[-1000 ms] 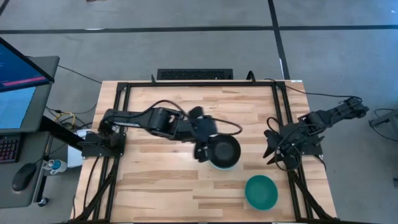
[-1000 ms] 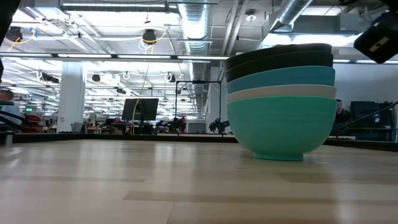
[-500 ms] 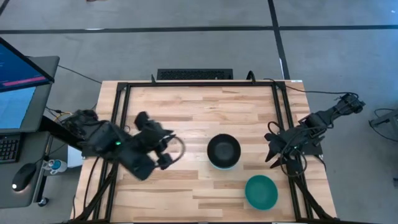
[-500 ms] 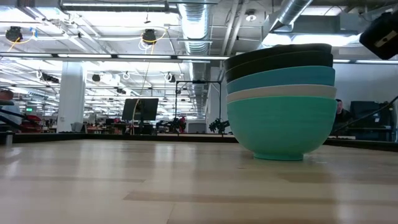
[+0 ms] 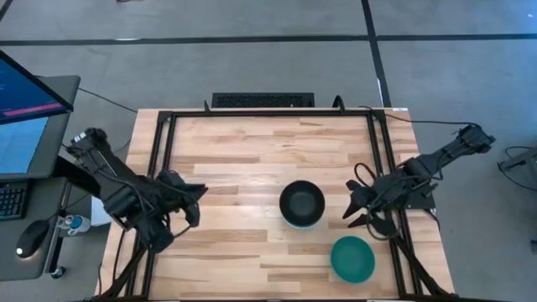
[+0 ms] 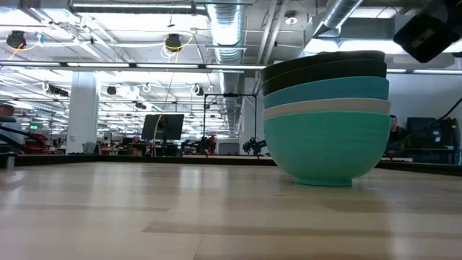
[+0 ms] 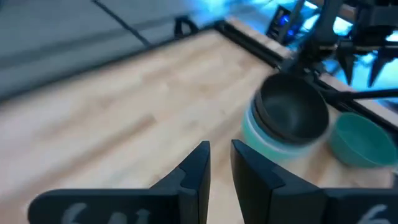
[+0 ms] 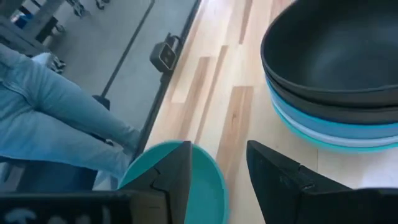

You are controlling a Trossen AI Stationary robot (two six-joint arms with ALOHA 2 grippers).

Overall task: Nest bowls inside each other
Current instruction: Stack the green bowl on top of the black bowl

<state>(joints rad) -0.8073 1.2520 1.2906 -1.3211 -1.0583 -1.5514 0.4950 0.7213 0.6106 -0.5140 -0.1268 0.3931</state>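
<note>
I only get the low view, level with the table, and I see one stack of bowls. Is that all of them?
Observer: No. A teal green bowl sits alone, apart from the stack, toward the right arm's side.
Operator: What's the dark thing at my top corner?
Observer: Probably the right arm. Its right end effector is open beside the stack, holding nothing.
Operator: And the other arm?
Observer: The left end effector is near the table's left edge, far from both.
</note>
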